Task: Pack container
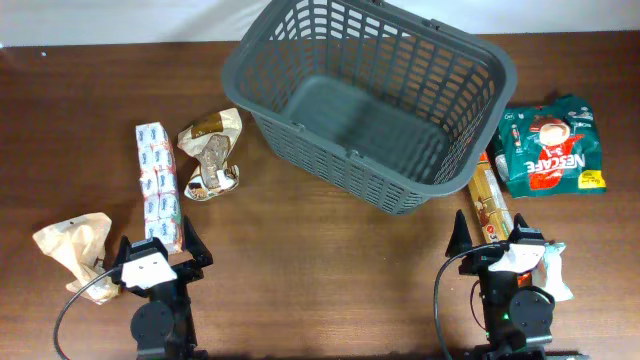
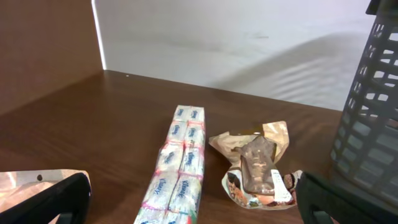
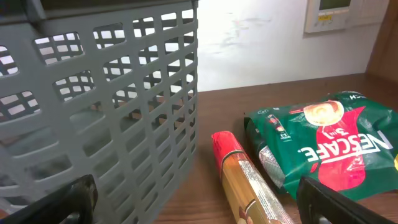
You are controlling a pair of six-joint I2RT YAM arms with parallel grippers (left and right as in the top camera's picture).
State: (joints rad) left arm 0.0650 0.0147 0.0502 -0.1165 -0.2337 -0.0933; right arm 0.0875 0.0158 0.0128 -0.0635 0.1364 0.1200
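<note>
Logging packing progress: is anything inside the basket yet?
No; in the overhead view the container has a bare base, and the Nescafe bag and tissue pack lie on the table outside it.

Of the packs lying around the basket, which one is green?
The Nescafe pouch, right of the container and beside the long gold pack. It alone is green; the others are not.
</note>
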